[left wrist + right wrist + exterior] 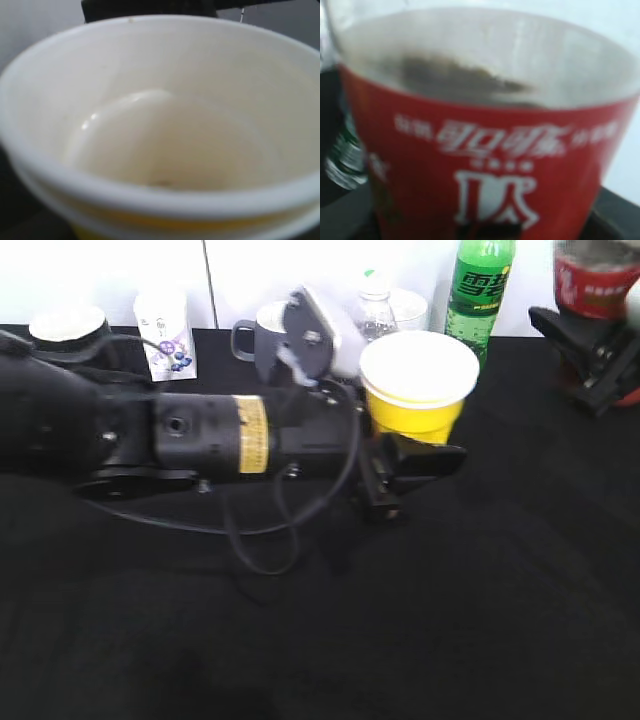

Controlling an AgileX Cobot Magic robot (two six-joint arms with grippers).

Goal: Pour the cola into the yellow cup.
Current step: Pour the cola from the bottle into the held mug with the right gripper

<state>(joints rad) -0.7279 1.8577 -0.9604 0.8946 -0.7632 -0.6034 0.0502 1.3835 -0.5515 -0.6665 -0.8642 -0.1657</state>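
Note:
The yellow cup (420, 390), with a white rim and white inside, is held in my left gripper (412, 458), which is shut on its lower part, above the black table. In the left wrist view the yellow cup (165, 150) fills the frame; its inside looks dry and white, and the jaws are hidden under it. The cola (596, 282) shows only as a red-labelled section at the top right edge, held by my right gripper (590, 355). In the right wrist view the cola (485, 165) is very close, with dark liquid above the red label. Its cap is out of view.
Along the back edge stand a green soda bottle (480, 285), a small water bottle (375, 312), a grey mug (262, 335), a white patterned cup (165, 332) and a black mug (68, 328). The black table (460, 620) stretches to the front.

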